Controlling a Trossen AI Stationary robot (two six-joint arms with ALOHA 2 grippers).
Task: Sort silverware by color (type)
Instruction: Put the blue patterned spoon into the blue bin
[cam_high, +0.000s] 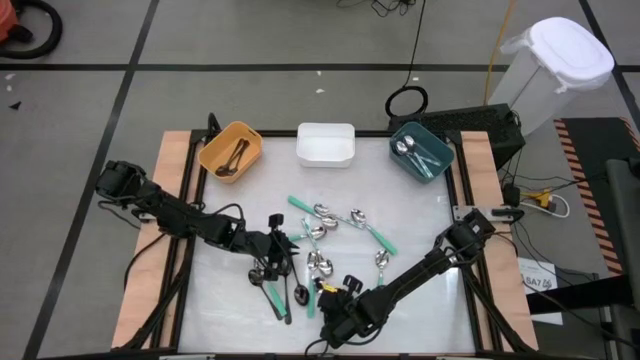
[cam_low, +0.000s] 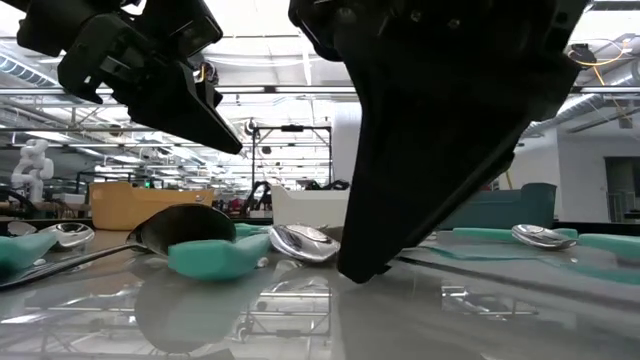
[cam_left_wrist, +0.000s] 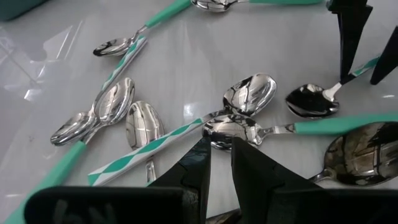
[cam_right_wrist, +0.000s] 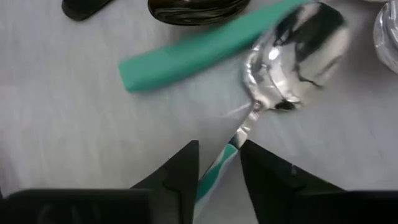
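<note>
one striped mint-and-white-handled spoon lies on the white table near the front edge, its handle running lengthwise into the narrow gap of the right gripper, whose fingers straddle it without visibly clamping, while the left gripper hovers slightly parted, empty, over the spoon cluster beside it.

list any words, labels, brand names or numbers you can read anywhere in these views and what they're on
No text is fully legible in any view.
"547": a guess at a partial number on the white tag on the floor to the right of the table; too small to be sure.
The orange bin, white bin, teal bin and the spoons show no markings.
Signs in the room behind, in the low view, are too blurred to read.
</note>
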